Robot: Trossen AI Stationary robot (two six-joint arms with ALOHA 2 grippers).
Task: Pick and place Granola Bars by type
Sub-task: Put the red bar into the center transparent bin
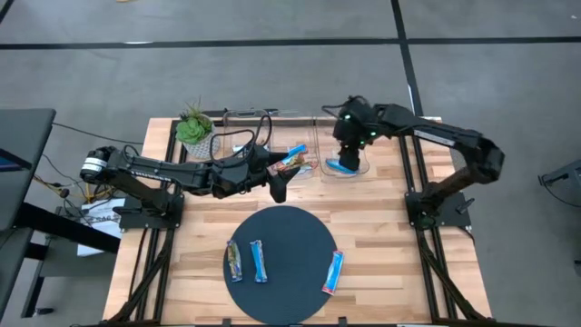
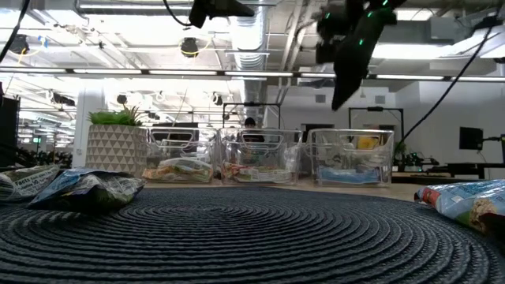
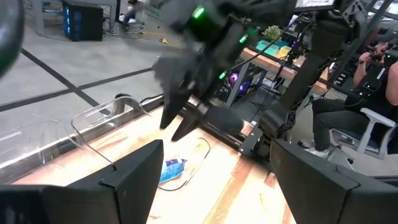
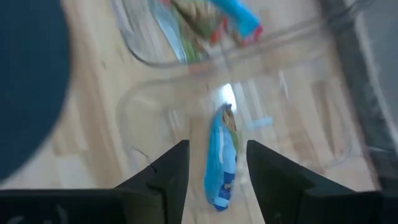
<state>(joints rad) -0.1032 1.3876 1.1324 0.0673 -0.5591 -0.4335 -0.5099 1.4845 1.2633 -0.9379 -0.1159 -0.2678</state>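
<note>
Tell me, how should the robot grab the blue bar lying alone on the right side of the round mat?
Probably from straight above, across its narrow middle. The blue bar lies flat on the dark mat, long and thin, slightly slanted, with nothing touching it. The jaws would turn to close on its two long edges; pinching end to end looks too wide.

A potted succulent (image 1: 193, 128) stands behind the round dark mat (image 1: 280, 262); clear bins (image 1: 243, 127) line the desk (image 1: 381, 238) beside the pot.

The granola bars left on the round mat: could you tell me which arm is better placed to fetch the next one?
Probably the left: its open hand hangs just beyond the mat, nearer the bars, while the right hand, now closing, is over the bin.
</note>
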